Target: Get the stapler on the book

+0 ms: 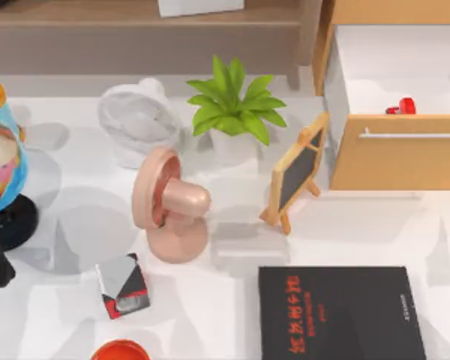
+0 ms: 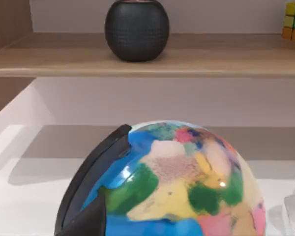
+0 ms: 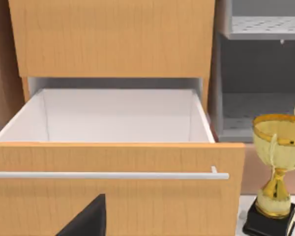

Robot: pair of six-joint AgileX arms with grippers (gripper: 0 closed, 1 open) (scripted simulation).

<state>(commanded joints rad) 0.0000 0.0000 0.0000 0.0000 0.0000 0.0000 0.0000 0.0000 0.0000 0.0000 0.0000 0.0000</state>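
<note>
Inside open drawer (image 1: 394, 154), stapler (image 1: 402, 106), book (image 1: 339, 313) apart

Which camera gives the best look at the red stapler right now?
The top view: the stapler lies inside the open drawer, against its front wall. The right wrist view faces that drawer, whose front panel hides it. The left wrist view faces a globe.

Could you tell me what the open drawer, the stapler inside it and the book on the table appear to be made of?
The drawer looks like light wood or wood veneer, with visible grain on its front, smooth white inner walls and a pale bar handle, possibly metal. The stapler reads as glossy bright red plastic or painted metal; it is too small to tell which. The book has a matte black cover, probably card or cloth, with red printed characters.
</note>
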